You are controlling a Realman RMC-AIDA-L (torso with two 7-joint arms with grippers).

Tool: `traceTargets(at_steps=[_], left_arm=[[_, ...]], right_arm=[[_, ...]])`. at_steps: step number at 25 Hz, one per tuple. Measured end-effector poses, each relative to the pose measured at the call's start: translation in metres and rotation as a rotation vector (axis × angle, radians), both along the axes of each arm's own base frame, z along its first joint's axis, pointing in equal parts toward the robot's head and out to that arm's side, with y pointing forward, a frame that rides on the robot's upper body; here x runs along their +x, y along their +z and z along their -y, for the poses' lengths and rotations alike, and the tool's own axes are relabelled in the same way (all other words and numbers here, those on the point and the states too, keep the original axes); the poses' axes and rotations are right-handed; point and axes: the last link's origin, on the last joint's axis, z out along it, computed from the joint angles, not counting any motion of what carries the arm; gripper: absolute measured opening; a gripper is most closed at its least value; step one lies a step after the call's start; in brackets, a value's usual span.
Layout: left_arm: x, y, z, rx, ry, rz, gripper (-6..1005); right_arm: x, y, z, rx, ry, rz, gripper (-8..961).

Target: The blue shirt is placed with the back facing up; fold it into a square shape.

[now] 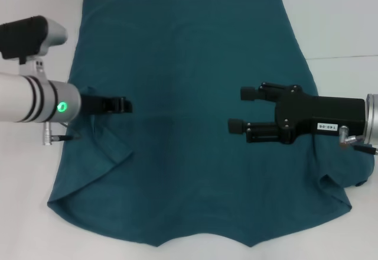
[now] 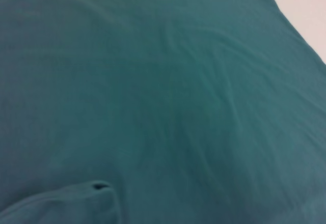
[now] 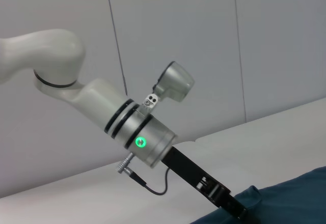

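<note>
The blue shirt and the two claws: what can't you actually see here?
- The blue shirt: its underside, hidden against the white table in every view.
- Left gripper: fingers seen side-on in the head view; open or shut unclear.
- Right gripper: absent from its own wrist view.

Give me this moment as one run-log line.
blue shirt: flat, left sleeve folded over | left gripper: over shirt's left side | right gripper: open, above right side

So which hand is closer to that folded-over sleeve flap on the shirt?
Left. The left hand hangs just above the folded sleeve flap on the blue shirt; the right hand hovers over the shirt's right side.
</note>
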Motion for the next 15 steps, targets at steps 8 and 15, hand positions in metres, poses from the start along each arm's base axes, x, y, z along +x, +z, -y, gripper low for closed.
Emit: traceTargets(at_steps=[8,15], left_arm=[[-0.022,0.019,0.015,0.022,0.052,-0.012,355],[-0.027,0.02,0.023,0.045,0.06,-0.075,661]], right_arm=[[0.001,0.001,-0.001,0.005,-0.006,0.0,924],[-0.002,0.001,-0.003,0.006,-0.002,0.004,924]])
